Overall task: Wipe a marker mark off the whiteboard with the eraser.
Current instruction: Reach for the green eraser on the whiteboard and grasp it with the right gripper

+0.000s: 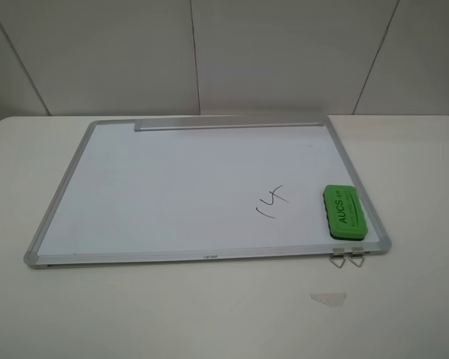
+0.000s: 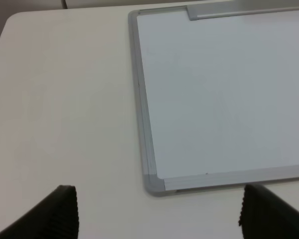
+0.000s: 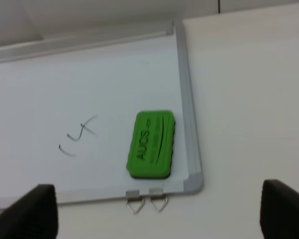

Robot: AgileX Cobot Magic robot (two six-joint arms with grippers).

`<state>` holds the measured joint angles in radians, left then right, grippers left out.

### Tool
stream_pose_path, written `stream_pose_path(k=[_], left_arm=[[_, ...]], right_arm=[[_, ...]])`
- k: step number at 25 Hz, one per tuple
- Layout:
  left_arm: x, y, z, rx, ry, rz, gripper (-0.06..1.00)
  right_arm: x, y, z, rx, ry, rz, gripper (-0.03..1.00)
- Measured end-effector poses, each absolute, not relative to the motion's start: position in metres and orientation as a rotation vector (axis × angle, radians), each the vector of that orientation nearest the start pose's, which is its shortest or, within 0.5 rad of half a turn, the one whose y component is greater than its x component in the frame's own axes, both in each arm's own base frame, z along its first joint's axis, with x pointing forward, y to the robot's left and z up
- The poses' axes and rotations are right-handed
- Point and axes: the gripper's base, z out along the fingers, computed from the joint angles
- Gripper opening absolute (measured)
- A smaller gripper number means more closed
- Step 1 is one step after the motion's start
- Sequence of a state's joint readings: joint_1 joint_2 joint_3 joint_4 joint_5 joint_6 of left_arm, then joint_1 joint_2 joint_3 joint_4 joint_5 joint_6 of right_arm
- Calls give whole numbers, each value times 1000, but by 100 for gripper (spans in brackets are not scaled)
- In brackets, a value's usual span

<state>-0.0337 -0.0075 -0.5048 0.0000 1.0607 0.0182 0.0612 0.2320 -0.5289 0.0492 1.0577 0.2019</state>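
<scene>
The whiteboard (image 1: 172, 179) lies flat on the table, silver frame all round. The marker mark (image 1: 272, 202), a thin black scribble, sits toward the board's near right part. Just right of it the green eraser (image 1: 344, 212) rests on the board beside the right frame, lettering up. Neither gripper shows in the exterior high view. In the left wrist view the left gripper (image 2: 159, 219) is open, fingers wide apart, above the table near the board's (image 2: 214, 99) near left corner. The right gripper (image 3: 157, 214) is open, held back from the eraser (image 3: 152, 144) and mark (image 3: 79, 133).
A grey tray strip (image 1: 228, 124) runs along the board's far edge. Two metal clips (image 1: 347, 259) stick out from the near right edge, also seen as clips (image 3: 147, 203) in the right wrist view. A small pale scrap (image 1: 328, 298) lies on the white table. A wall stands behind.
</scene>
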Motion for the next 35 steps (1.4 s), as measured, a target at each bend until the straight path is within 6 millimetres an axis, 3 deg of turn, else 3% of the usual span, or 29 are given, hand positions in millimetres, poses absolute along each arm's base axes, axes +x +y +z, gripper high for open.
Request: stream_pose_path(k=[5, 9, 17, 21, 29, 35], left_arm=[[-7, 0, 279, 53, 2031, -10, 68], [-7, 0, 279, 53, 2031, -10, 68], [-7, 0, 279, 53, 2031, -10, 68], [-7, 0, 279, 53, 2031, -10, 68], [-7, 0, 279, 53, 2031, -10, 68], [-7, 0, 279, 53, 2031, -10, 68]], right_arm=[[78, 17, 268, 120, 2551, 278, 81], [115, 28, 255, 101, 2695, 386, 81], [193, 35, 262, 77, 2811, 412, 81], [229, 40, 251, 59, 2885, 405, 81], [283, 78, 205, -157, 3088, 184, 81], [325, 84, 174, -166, 3182, 34, 81]])
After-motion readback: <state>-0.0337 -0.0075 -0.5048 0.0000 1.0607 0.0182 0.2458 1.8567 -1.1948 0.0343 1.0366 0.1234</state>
